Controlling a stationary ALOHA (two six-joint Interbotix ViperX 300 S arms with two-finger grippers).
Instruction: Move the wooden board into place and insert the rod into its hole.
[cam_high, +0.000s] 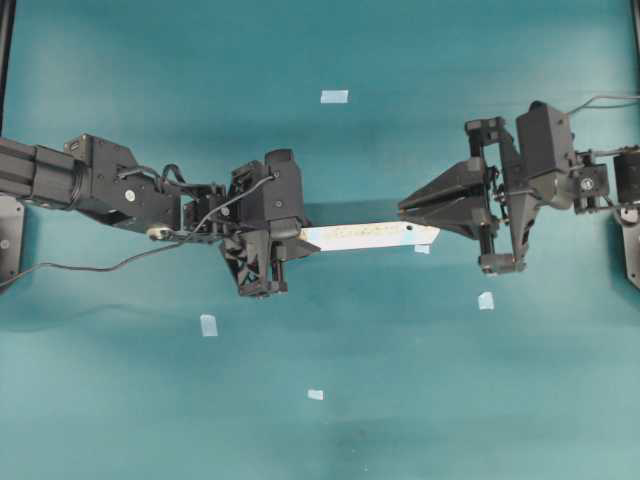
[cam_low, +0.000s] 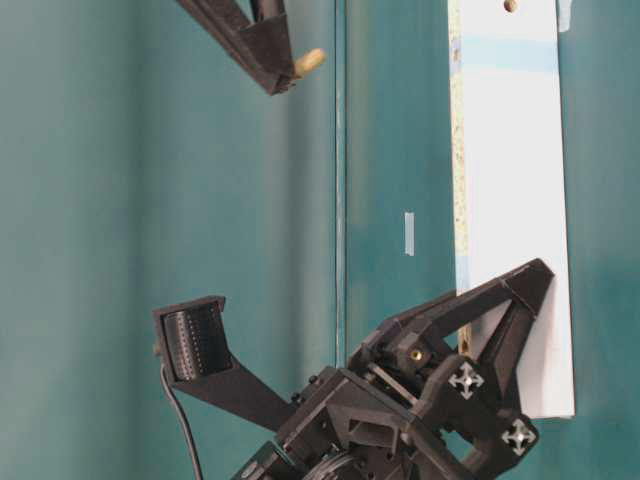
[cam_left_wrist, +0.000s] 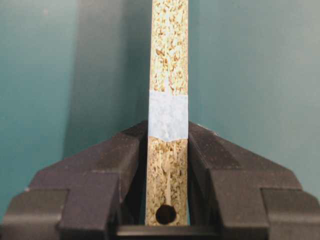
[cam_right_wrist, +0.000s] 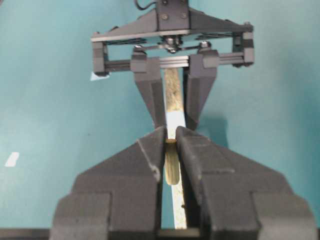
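Observation:
The wooden board (cam_high: 370, 236) is held on its long edge, speckled edge up, by my left gripper (cam_high: 290, 242), which is shut on its left end. In the left wrist view the jaws (cam_left_wrist: 168, 135) clamp both faces, and the edge (cam_left_wrist: 169, 60) shows a dark hole (cam_left_wrist: 165, 214) and a pale-blue tape band. My right gripper (cam_high: 404, 210) is shut on the cream rod (cam_right_wrist: 171, 165). The table-level view shows the rod (cam_low: 310, 60) at the fingertips, held above the board's (cam_low: 510, 200) free end and apart from it. A small hole (cam_low: 511, 5) marks that end's face.
Small pale-blue tape squares lie on the teal table: one at the back (cam_high: 334, 97), one front left (cam_high: 209, 325), one front middle (cam_high: 315, 394), one right of centre (cam_high: 485, 300). The left gripper's frame (cam_right_wrist: 172, 55) faces the right wrist camera.

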